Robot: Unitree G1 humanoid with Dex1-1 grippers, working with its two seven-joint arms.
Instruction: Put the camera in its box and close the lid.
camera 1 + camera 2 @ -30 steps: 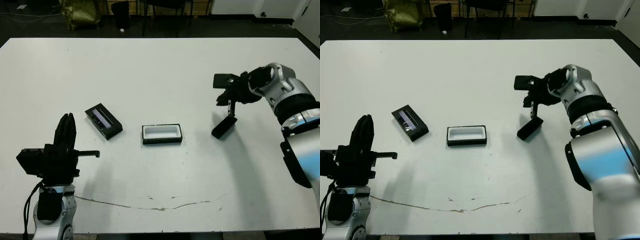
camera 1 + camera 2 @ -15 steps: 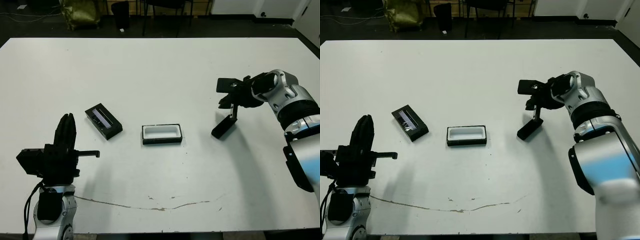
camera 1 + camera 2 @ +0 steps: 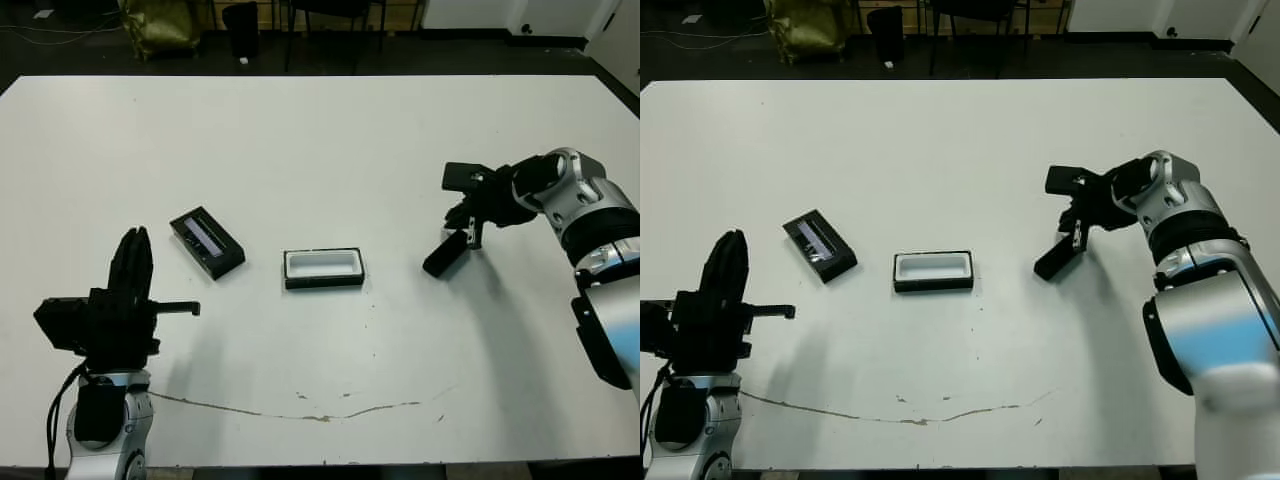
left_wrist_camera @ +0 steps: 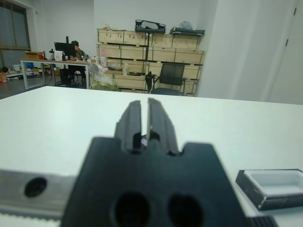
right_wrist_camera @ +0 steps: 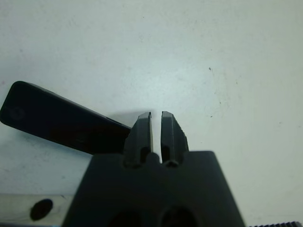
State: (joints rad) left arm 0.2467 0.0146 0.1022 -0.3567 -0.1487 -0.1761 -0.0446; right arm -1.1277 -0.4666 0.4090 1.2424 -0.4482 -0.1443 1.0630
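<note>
Right tool (image 3: 470, 236), fingers together, beside the camera (image 3: 445, 254).

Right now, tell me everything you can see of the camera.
The camera is a slim black bar with rounded ends and a matte, plastic-looking finish. It lies flat and slanted on the white table, right of the open box, apart from it. The right gripper sits at its far end, fingers nearly together beside the bar, not around it.

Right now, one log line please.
right gripper shut beside slim black camera | white-lined box empty | lid off
</note>
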